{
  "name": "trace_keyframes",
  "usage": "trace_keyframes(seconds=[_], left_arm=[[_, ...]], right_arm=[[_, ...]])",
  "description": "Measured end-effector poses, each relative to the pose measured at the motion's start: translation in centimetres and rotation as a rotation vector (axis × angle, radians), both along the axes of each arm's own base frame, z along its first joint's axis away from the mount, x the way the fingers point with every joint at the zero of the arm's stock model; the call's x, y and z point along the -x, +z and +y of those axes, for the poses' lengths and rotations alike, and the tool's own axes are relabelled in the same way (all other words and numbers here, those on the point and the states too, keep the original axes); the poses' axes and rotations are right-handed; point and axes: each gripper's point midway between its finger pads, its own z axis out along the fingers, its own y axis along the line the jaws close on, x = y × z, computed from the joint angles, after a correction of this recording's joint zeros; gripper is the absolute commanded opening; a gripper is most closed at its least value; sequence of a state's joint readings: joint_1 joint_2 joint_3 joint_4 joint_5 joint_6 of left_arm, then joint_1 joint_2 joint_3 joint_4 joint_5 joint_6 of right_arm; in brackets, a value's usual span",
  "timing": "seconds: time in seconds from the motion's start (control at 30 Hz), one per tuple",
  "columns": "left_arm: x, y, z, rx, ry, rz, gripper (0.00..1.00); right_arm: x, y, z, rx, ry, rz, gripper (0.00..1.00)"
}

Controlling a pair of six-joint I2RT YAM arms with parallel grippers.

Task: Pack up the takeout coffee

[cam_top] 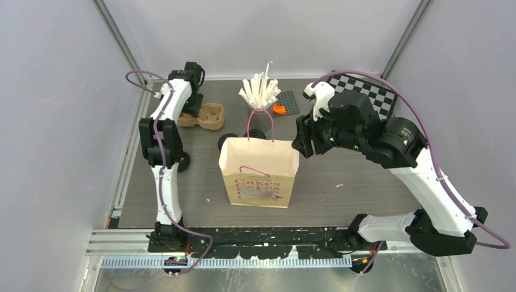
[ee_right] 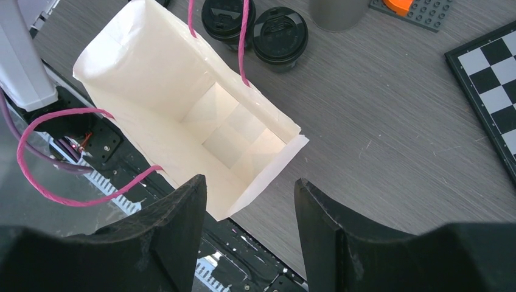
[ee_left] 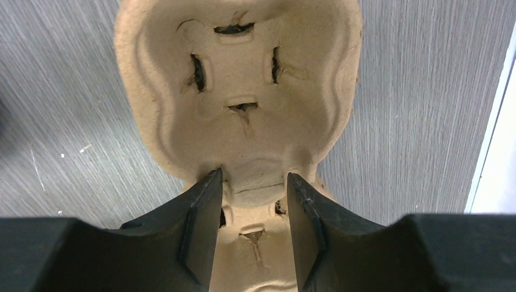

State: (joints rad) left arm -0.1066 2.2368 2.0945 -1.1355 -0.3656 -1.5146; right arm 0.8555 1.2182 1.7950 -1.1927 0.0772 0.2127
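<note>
One coffee cup [cam_top: 228, 142] and a second coffee cup [cam_top: 256, 134] stood lidded side by side on the table [cam_top: 353, 182], just behind the upright paper bag [cam_top: 258, 173] and well apart from both grippers. The right gripper [ee_right: 249, 194] hung above the bag's right end, tilted down toward its open mouth, jaws part open and holding nothing. The left arm reached to the far left of the table, where the left gripper [ee_left: 254, 182] pointed down and hovered over the ridge between the two wells of the pulp tray [ee_left: 243, 121], part-open.
</note>
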Motion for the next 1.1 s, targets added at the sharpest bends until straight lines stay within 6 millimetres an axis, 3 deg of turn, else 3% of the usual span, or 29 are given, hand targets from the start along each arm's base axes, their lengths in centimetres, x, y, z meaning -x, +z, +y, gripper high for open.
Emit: trace_keyframes(seconds=[0.3,0.5,0.63,0.83,1.1], left_arm=[[-0.21,-0.18,0.11,-0.001,0.003,0.011,0.46],[-0.29,-0.15,0.13,0.000,0.002,0.013,0.37],[-0.27,-0.14,0.13,0.001,0.002,0.014,0.40],[-0.48,0.01,0.27,0.001,0.004,0.012,0.54],[-0.61,-0.22,0.46,0.012,0.008,0.023,0.48]], right_arm=[[0.11,-0.18,-0.13,0.008,0.000,0.006,0.60],[-0.01,-0.45,0.02,0.016,0.001,0.014,0.60],[-0.14,-0.65,0.15,0.024,0.003,0.017,0.60],[-0.19,-0.72,0.18,0.028,0.005,0.016,0.60],[-0.30,-0.86,0.22,0.041,0.014,0.011,0.60]])
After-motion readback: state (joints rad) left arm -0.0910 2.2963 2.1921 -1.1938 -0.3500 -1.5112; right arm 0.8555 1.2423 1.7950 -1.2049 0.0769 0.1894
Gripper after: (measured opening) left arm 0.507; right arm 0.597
